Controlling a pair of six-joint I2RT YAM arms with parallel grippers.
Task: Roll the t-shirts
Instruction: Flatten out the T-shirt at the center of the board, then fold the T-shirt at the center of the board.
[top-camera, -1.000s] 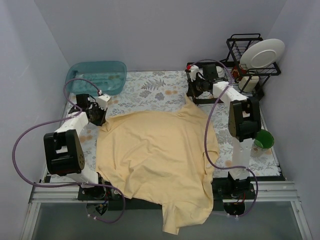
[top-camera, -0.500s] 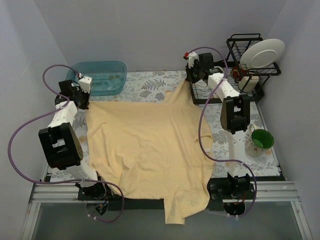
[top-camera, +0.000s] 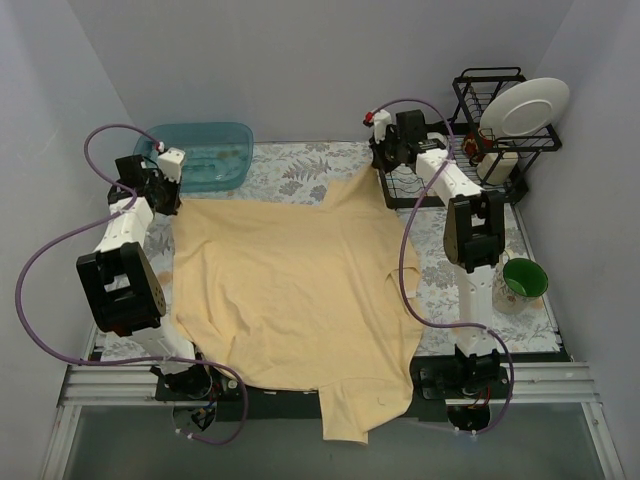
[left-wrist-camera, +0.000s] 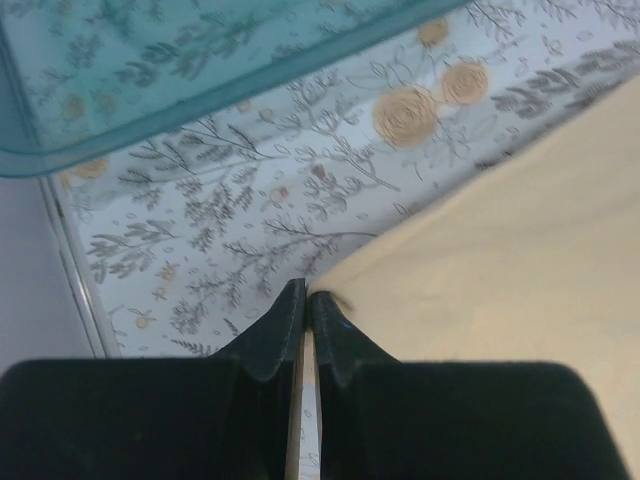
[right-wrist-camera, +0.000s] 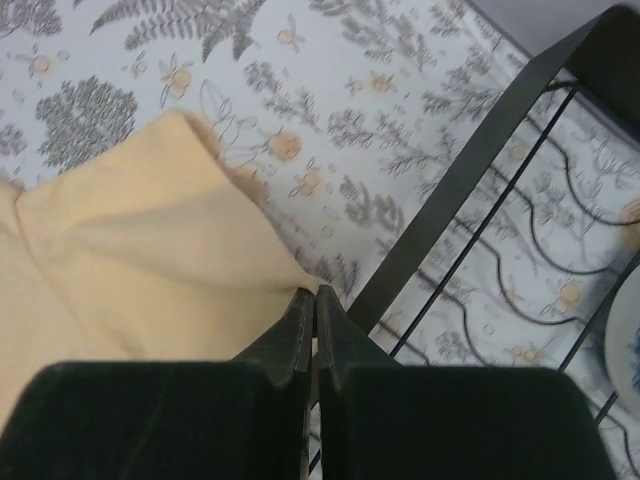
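One pale yellow t-shirt (top-camera: 290, 290) lies spread over the floral table, its near end hanging over the front edge. My left gripper (top-camera: 172, 200) is shut on the shirt's far left corner (left-wrist-camera: 330, 290), next to the teal tub. My right gripper (top-camera: 383, 172) is shut on the shirt's far right corner (right-wrist-camera: 285, 270), beside the black rack's base bar. Both corners are held low over the floral cloth. The shirt's far edge runs stretched between the two grippers.
A teal plastic tub (top-camera: 195, 153) stands at the far left, close to my left gripper. A black wire dish rack (top-camera: 495, 120) with a white plate (top-camera: 525, 105) stands at the far right. A green cup (top-camera: 525, 280) stands at the right edge.
Both grippers have moved away from the arm bases and apart, pulling the shirt's far edge flat and wide. The shirt's hanging near end has slid up a little.
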